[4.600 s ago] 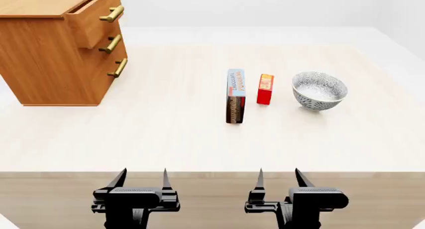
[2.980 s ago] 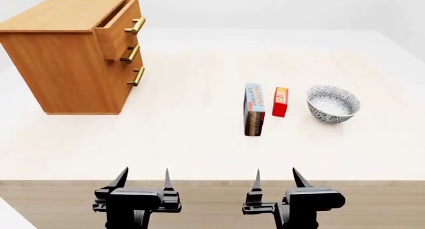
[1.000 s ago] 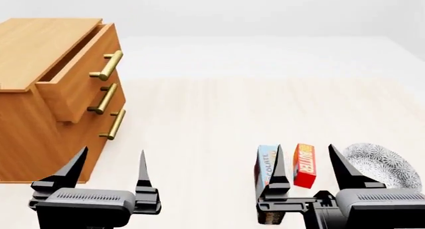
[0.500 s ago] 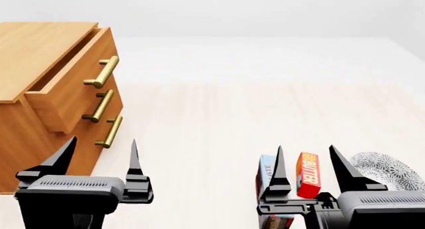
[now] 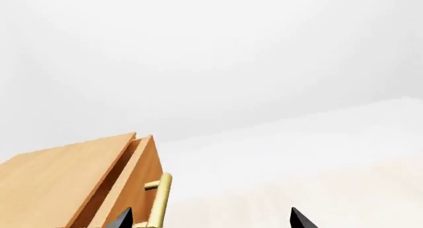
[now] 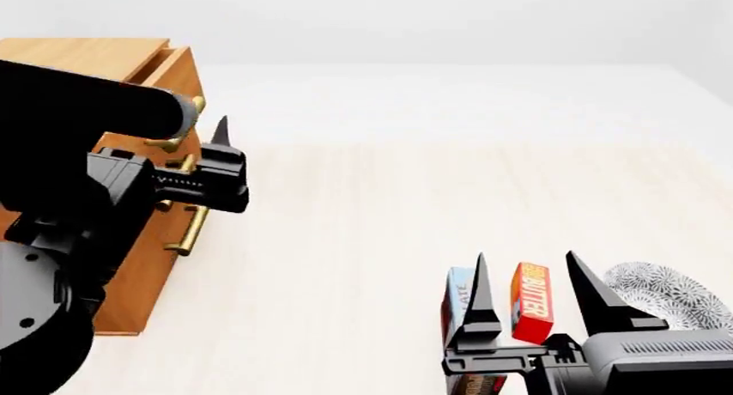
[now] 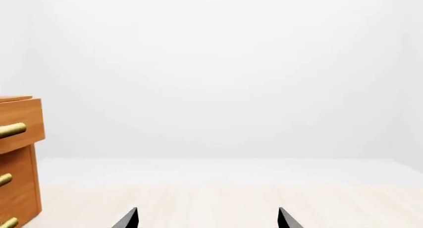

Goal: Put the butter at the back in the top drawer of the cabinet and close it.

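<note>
Over at the cabinet (image 6: 137, 266), its top drawer (image 6: 172, 86) sits part-open.
Left gripper (image 5: 208, 220) hangs by the drawer's handle (image 5: 158, 200), fingers apart; right gripper (image 6: 527, 305), prongs spread, hovers before the upright butter (image 6: 530, 300).

Two boxes (image 6: 530, 300), one bowl (image 6: 670, 292), one cabinet (image 6: 137, 266)

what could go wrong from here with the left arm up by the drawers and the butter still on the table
The left tool sits close to the top drawer's handle; a careless swing might knock the already part-open top drawer instead of gripping it. The butter stands close beside the pudding box, so the open right tool could bump or catch that box while closing.
</note>
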Available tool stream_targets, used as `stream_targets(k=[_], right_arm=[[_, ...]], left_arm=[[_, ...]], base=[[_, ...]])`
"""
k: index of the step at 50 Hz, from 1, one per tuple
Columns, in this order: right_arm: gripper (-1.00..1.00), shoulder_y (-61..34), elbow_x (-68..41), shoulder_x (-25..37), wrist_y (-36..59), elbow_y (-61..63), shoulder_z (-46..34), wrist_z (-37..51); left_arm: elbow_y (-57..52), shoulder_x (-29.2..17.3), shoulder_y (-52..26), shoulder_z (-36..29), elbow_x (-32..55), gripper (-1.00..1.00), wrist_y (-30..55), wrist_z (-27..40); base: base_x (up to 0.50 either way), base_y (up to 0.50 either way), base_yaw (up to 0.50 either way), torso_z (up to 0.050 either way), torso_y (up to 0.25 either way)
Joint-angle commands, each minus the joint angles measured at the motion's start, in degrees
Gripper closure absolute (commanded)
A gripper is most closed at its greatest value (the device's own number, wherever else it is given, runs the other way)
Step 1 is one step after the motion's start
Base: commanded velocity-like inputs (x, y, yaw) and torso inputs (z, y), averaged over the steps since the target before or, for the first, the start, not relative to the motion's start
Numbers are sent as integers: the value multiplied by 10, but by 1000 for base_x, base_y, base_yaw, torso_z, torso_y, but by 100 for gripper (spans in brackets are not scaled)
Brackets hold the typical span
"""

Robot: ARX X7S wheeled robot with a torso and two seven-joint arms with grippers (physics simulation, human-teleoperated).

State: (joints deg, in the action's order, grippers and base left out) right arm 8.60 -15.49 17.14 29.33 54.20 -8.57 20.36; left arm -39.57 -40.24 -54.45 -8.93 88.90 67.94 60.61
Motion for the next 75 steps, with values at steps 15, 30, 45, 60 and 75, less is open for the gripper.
stream_targets(k=[15,30,45,60,75], right_arm=[[-100,-25,-22,11,-5,-42,8,-10],[-100,-102,-78,13,55,-55,31,-10],[-100,-123,-96,13,66,-60,32,-9],[-100,-123,-99,18,63,-61,28,-5],[-100,-118,-102,22,49,-68,28,-7]], left_arm=[[484,71,-362,-186,-158,-100,80,-157],[689,117,-458,-282,-239,-100,67,-322],[797,156,-463,-330,-234,-100,144,-376],[810,160,-471,-352,-241,-100,144,-391],[821,161,-478,-379,-273,-100,117,-383]], base=[[0,0,0,0,0],[0,0,0,0,0],[0,0,0,0,0],[0,0,0,0,0],[0,0,0,0,0]])
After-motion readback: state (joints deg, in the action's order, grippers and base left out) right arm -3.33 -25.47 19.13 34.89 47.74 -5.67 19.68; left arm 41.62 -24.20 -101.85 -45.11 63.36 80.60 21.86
